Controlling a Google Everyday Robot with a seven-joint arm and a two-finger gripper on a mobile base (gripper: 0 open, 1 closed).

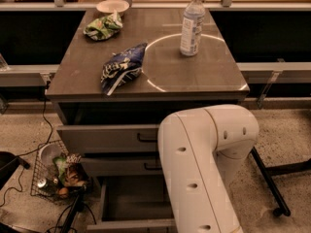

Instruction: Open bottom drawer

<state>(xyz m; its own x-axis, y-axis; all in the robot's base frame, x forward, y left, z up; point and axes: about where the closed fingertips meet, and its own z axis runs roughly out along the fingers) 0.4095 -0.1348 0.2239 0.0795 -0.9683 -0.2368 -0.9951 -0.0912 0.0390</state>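
The bottom drawer (pixel 127 224) of the grey-brown cabinet stands pulled out, its dark, bare interior showing below the middle drawer (pixel 116 166), which is closed, and top drawer (pixel 104 139), which is partly open. My white arm (pixel 204 169) fills the lower right foreground and covers the right half of all three drawer fronts. My gripper is out of view, hidden behind or below this arm link near the frame's bottom edge. The bottom drawer's handle is hidden too.
On the cabinet top (pixel 194 76) stand a water bottle (pixel 192 23), a blue chip bag (pixel 121 68), a green bag (pixel 103 27) and a small bowl (pixel 112 6). A wire basket (pixel 58 176) of rubbish and cables sit on the floor at left. Black chair legs (pixel 272 181) spread at right.
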